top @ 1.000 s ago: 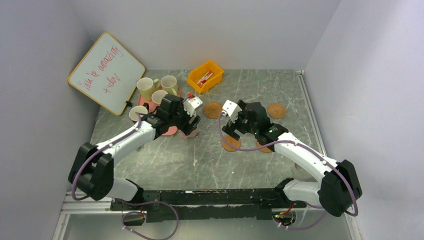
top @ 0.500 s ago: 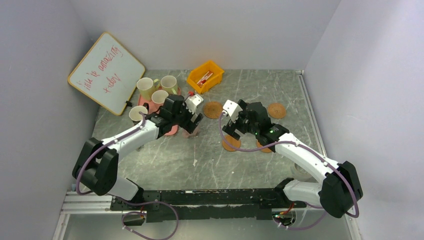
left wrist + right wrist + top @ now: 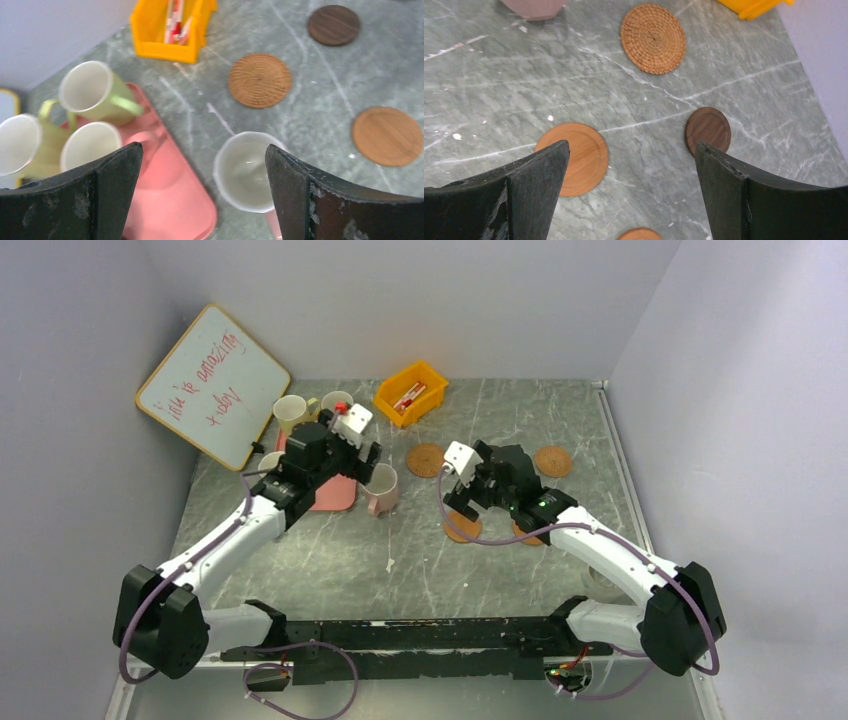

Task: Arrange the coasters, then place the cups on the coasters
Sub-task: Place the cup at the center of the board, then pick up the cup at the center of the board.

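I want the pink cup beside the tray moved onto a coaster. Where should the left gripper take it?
Pinch the wall of the pink cup at its rim, coming straight down, one finger inside and one outside. It stands upright with its mouth open upward, beside the tray, and the open left gripper hangs above it. Its handle is on the near side.

You have one cup on table just right of tray, three cups at tray's far end, coasters rightward, bin behind.
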`<state>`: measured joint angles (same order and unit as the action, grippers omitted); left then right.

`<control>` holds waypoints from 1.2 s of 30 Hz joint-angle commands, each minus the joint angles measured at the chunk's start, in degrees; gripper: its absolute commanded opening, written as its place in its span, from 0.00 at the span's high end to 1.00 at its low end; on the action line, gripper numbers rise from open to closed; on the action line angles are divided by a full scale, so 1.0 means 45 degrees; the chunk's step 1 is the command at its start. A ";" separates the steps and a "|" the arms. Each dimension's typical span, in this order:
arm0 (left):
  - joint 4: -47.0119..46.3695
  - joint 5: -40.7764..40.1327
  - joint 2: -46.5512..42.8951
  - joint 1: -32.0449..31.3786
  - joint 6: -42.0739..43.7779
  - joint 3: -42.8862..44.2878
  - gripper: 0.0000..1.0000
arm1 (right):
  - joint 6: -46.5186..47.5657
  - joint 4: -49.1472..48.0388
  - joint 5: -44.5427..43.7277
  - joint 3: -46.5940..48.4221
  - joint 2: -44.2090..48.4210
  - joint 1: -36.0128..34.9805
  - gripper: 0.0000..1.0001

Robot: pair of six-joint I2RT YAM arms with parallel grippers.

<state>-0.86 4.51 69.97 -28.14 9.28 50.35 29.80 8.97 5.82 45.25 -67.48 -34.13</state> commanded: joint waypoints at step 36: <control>-0.1481 0.2580 -0.2479 0.6194 -0.0562 -0.2488 0.03 | -0.0539 -0.9353 -1.0600 0.2965 -0.7498 -0.8066 0.00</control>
<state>-4.19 15.18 59.96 -0.56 7.68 39.55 28.08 -24.95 -37.36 59.29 -99.18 -70.54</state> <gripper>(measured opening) 0.971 0.997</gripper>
